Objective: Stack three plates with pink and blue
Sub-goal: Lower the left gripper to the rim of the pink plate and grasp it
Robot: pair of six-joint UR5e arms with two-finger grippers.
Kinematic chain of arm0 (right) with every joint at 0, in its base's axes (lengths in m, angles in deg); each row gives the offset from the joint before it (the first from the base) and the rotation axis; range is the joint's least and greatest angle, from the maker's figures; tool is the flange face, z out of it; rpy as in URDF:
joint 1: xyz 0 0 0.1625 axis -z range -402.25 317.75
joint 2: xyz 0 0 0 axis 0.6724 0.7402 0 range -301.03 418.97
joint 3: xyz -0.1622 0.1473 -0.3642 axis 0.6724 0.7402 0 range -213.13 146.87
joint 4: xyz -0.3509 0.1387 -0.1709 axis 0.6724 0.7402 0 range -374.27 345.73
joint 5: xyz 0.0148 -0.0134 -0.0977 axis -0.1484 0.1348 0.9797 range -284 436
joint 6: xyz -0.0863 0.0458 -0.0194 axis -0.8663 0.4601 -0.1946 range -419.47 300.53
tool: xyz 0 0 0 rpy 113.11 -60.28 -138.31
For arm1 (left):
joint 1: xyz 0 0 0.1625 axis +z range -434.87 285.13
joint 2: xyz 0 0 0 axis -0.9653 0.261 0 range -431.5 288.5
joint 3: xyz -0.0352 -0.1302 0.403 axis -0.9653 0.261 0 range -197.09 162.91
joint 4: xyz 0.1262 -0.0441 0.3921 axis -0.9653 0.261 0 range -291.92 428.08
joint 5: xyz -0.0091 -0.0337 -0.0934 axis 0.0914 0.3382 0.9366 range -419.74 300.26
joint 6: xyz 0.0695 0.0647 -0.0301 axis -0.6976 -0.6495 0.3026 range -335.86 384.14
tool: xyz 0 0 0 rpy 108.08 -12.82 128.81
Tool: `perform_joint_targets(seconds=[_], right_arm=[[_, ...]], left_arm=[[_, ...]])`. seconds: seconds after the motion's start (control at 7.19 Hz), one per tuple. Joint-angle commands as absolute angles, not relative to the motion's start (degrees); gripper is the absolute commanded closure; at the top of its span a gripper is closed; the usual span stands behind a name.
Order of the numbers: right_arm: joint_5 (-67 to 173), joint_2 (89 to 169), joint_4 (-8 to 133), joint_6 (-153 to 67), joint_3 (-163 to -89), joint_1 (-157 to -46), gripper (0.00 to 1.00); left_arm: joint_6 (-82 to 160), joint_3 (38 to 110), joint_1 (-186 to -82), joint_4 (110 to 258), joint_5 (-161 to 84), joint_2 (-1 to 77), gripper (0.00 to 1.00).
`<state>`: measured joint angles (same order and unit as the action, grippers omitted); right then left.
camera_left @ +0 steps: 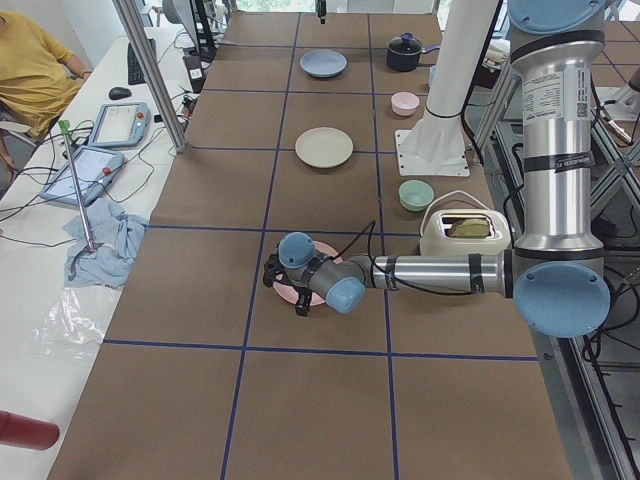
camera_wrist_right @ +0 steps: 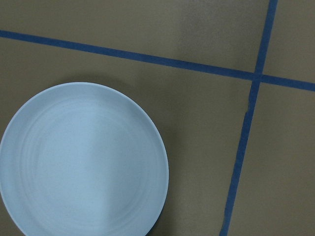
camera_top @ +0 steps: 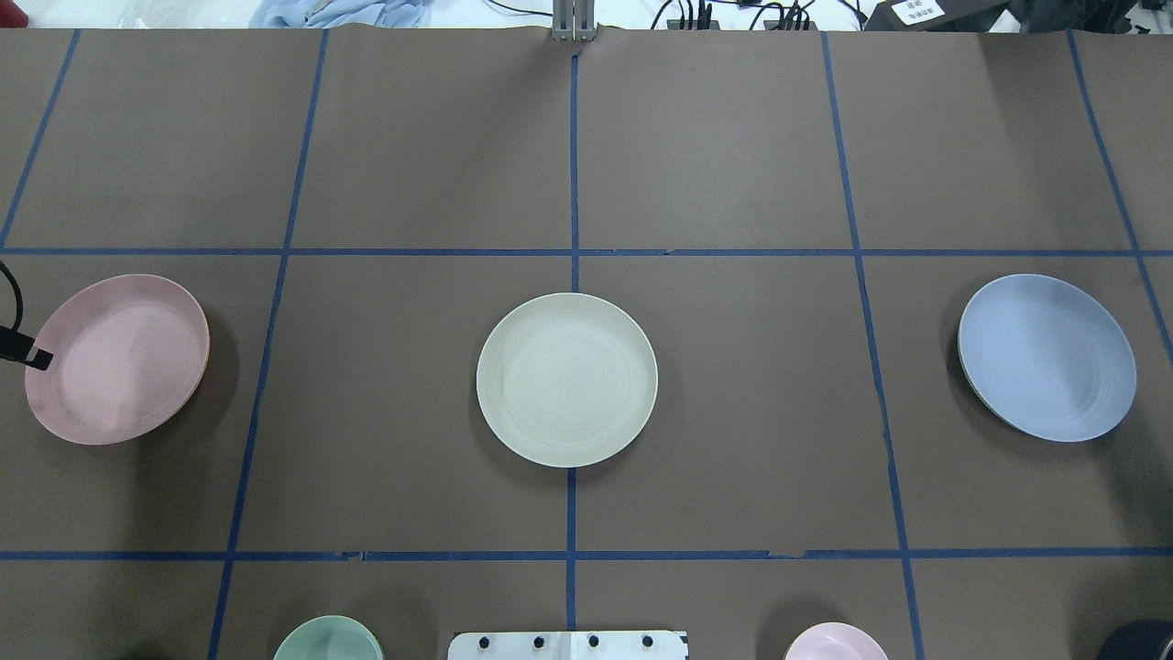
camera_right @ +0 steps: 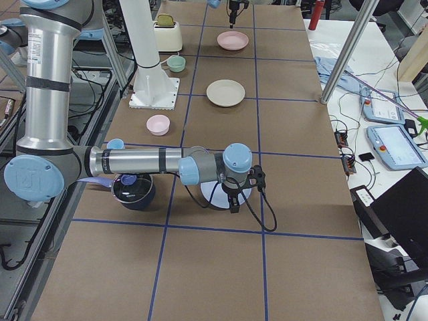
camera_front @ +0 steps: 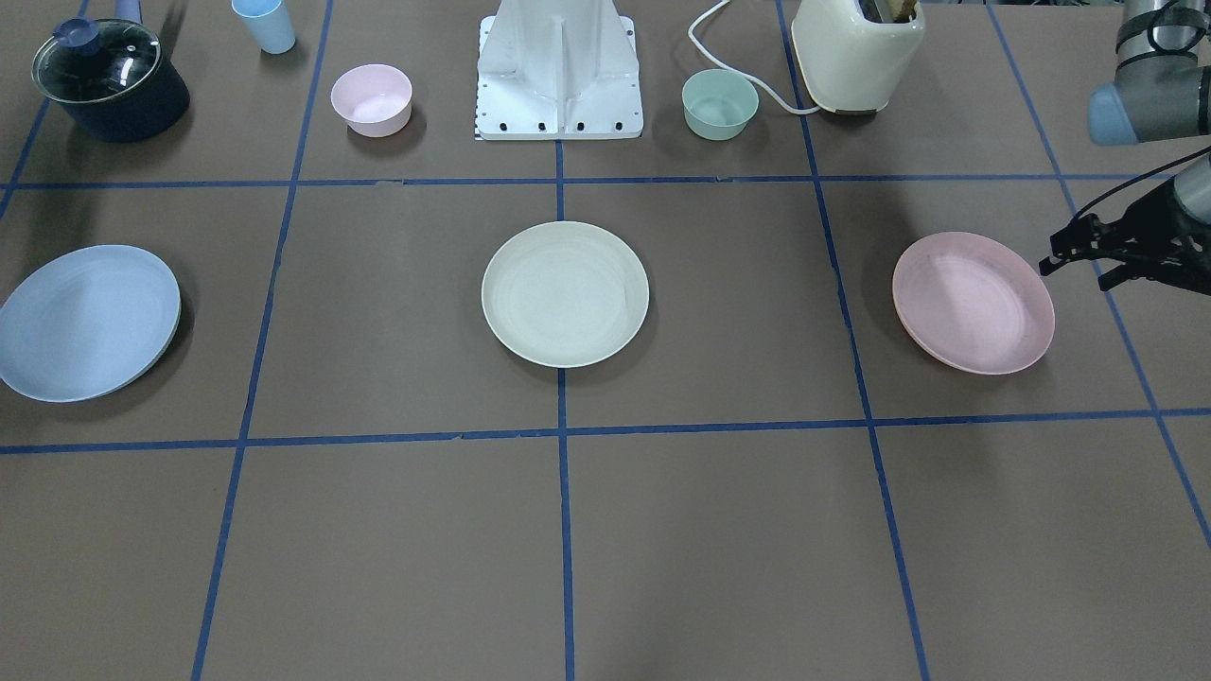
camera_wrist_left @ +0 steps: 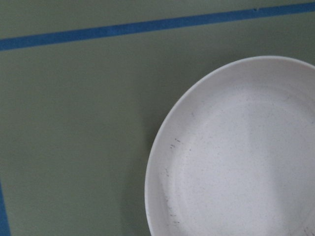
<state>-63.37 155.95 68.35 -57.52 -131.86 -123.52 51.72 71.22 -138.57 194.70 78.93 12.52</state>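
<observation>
Just above the pink plate (camera_front: 973, 303)'s rim, left of the white plate (camera_front: 565, 293) — left gripper (camera_front: 1071, 272), spread. Right gripper (camera_right: 233, 197): open.

Bright even light from above — soft shadows

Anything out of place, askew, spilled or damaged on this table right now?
Nothing stands out. The cream plate, pink plate and blue plate each lie flat and apart on the table, none stacked yet; no spill, tilt or damage shows.
</observation>
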Motion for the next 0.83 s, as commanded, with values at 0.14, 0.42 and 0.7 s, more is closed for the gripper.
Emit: perform_joint_targets(seconds=[0.14,0.42,0.7], right_arm=[[-63.31,155.91,68.26,-57.53,-131.66,-122.76,0.00],[-63.40,155.91,68.26,-57.53,-131.74,-122.76,0.00],[-63.40,155.91,68.26,-57.53,-131.83,-122.67,0.00]], left_arm=[[52.26,67.91,-137.01,197.62,78.69,13.22,0.12],[52.17,66.06,-136.92,197.72,78.69,14.63,0.17],[52.09,65.62,-136.84,197.81,78.69,14.81,0.35]])
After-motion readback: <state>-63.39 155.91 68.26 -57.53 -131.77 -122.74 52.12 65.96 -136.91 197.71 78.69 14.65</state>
